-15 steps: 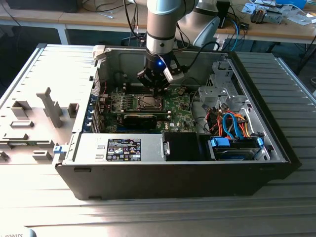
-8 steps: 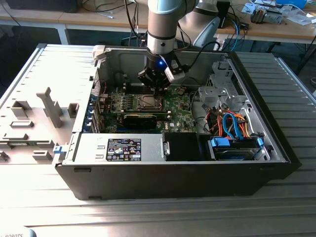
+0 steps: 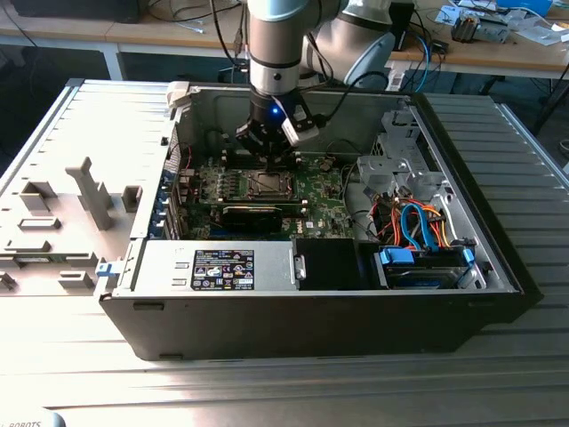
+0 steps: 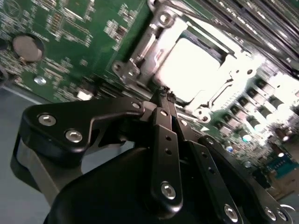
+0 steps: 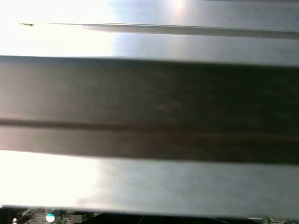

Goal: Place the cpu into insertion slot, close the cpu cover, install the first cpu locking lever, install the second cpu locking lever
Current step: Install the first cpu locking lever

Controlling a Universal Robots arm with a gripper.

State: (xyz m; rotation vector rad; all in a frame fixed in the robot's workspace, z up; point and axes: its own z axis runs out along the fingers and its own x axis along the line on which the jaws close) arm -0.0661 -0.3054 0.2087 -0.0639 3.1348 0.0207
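Gripper (image 4: pixel 164 95) pinched together just above cpu (image 4: pixel 194 70).

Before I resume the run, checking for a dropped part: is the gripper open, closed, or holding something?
Gripper: closed, fingertips pressed together, holding nothing visible, just above the cpu.

Arm (image 3: pixel 277 44): silver-grey cylindrical links, small blue light at wrist, black cables trailing alongside; gripper (image 4: pixel 164 95): matte black linkage fingers (image 4: pixel 164 140) with round silver screw heads at each pivot, on rounded black body.
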